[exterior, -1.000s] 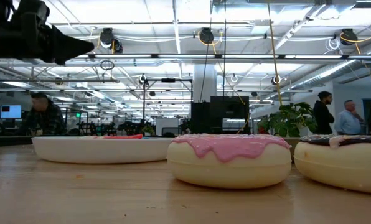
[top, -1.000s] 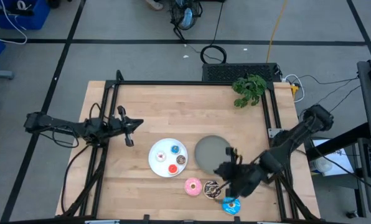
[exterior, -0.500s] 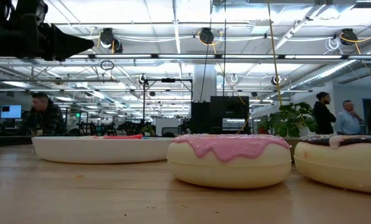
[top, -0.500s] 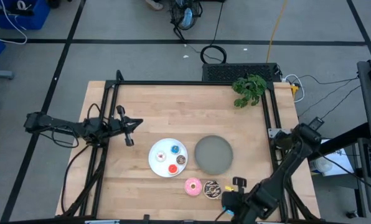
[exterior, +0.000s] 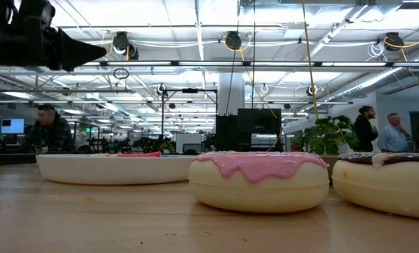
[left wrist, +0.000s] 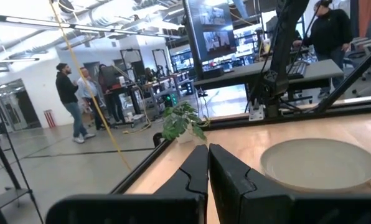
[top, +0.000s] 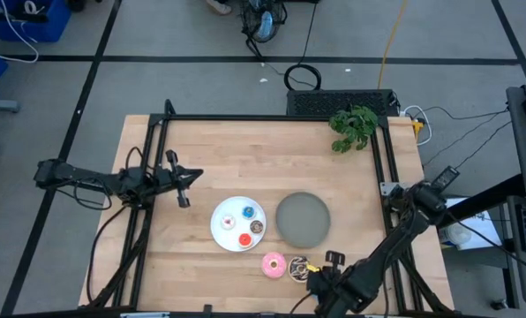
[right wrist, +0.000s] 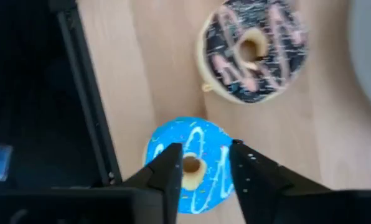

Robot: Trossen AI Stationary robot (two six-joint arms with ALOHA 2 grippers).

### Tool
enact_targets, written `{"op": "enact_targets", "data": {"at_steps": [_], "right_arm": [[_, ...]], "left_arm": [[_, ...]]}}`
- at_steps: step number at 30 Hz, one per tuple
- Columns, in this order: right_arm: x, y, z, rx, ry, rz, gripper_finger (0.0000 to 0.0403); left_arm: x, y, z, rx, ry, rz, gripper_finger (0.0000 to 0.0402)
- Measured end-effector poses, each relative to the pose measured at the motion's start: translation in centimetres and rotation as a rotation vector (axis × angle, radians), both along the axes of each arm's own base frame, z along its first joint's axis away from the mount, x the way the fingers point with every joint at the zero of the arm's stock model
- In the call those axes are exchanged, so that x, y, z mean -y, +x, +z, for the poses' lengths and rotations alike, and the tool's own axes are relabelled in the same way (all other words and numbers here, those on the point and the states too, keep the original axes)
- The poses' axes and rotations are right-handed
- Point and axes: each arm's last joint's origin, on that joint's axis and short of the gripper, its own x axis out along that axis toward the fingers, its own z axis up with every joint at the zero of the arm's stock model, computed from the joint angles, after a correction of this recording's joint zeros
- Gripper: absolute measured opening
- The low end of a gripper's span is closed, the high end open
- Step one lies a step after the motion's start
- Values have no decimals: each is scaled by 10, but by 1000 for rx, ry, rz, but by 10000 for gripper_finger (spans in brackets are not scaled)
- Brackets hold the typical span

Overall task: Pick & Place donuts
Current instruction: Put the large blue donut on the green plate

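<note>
My right gripper [right wrist: 205, 151] hangs open, pointing down over the blue-iced donut [right wrist: 188, 165] near the table's near edge. One finger stands beside the donut's hole, the other by its outer rim. In the high view the right gripper [top: 320, 284] hides that donut. The chocolate-sprinkled donut [top: 298, 268] and the pink donut [top: 274, 264] lie flat on the wood beside it. Several tiny donuts sit on the white plate [top: 223, 231]. My left gripper [top: 185, 183] waits shut at the table's left, raised off the wood.
The grey plate [top: 303, 219] lies right of the white plate. A potted plant [top: 353, 126] stands at the far right corner. A black frame rail [right wrist: 89, 106] runs along the table's near edge, close to the blue-iced donut. People stand in the room beyond.
My right gripper has swung from beside the grey plate toward the table's near edge and gone down, tipping to point downward. It now covers the blue-iced donut in the high view. The donuts and plates have not moved.
</note>
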Motion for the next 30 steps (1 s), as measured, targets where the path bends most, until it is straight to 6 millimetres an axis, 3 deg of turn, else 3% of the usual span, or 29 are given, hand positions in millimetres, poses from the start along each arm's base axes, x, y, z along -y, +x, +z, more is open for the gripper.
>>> {"op": "enact_targets", "data": {"at_steps": [7,18,30], "right_arm": [[-3,1,-12,-43,-21,15,184],[5,-4,-17,-88,-115,-14,219],[4,-12,-58,-88,-33,47,247]], "left_arm": [[0,0,-2,-24,6,0,21],[0,1,-4,-36,-18,-3,21],[0,1,-4,-35,-21,-4,21]]}}
